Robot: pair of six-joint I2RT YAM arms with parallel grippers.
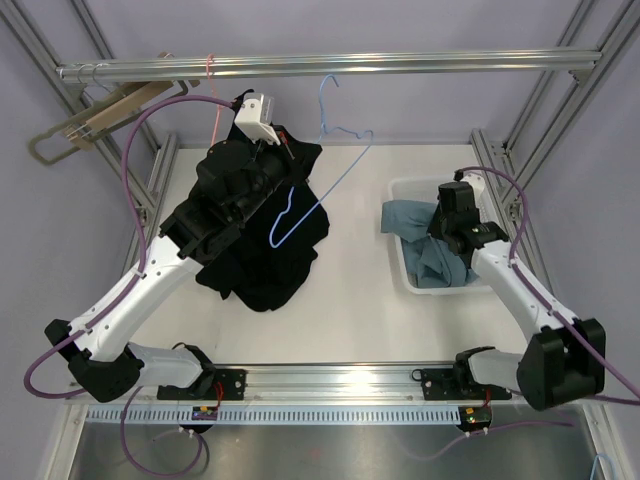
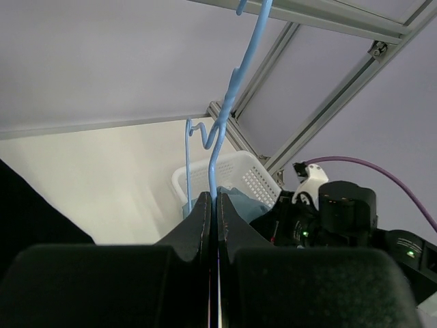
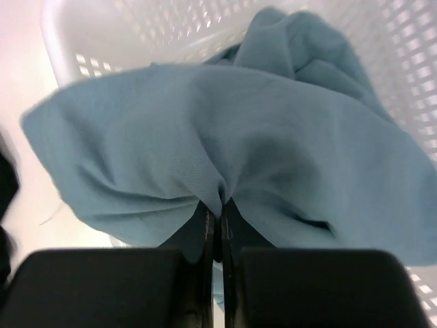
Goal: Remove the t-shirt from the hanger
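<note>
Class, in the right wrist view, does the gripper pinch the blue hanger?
No, the right gripper is shut on the teal garment lying in the white basket.

Rail (image 1: 330, 66): overhead, along the far edge. Hanger (image 2: 212, 171): held in left gripper just below rail, beside garment (image 1: 265, 265) left of centre hanging from rail. Basket (image 1: 415, 182): right edge; bunched cloth (image 1: 408, 218) inside.

plain lilac walls (image 1: 420, 25) behind a white table (image 1: 350, 310) (aluminium frame (image 1: 450, 60) around it)
</note>
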